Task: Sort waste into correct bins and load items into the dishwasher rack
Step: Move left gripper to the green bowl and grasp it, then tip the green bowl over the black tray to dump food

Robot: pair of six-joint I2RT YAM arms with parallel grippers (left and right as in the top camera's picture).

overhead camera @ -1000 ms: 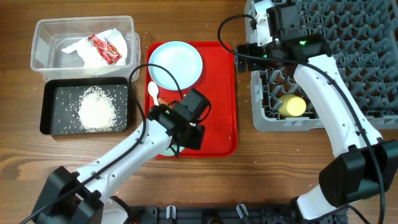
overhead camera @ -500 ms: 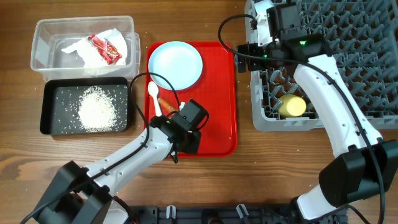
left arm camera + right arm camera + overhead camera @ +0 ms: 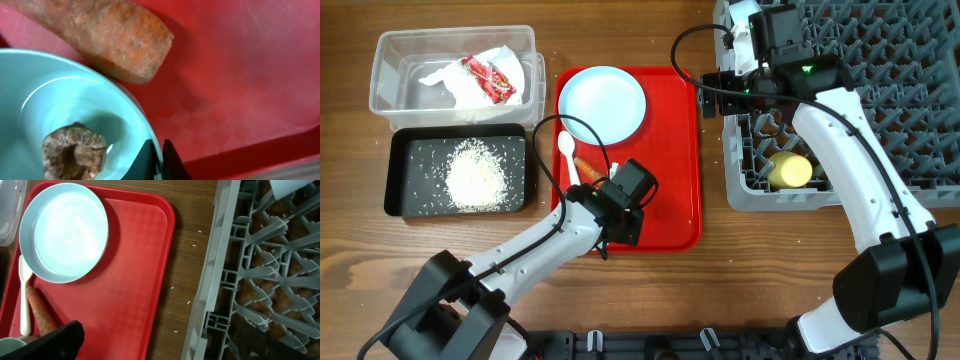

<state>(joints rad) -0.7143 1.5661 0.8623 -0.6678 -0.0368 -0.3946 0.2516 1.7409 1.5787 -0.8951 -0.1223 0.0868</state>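
Overhead, a big grey rack (image 3: 910, 100) fills the right of the tabletop (image 3: 770, 270). The right jaws hang at its left edge, and they are wide apart. A red tray (image 3: 675, 160) holds a blue plate (image 3: 603, 103). The left jaws pinch the rim of a teal bowl (image 3: 60, 100) on that tray, just beside a carrot (image 3: 115, 35). A yellow cup (image 3: 788, 171) sits in the rack. A brown lump (image 3: 75, 150) lies in the bowl.

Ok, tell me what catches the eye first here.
The red tray sits mid-table with the blue plate at its far end. The big grey rack stands at right with a yellow cup inside. Left of the red tray, white rice stands out in the black tray.
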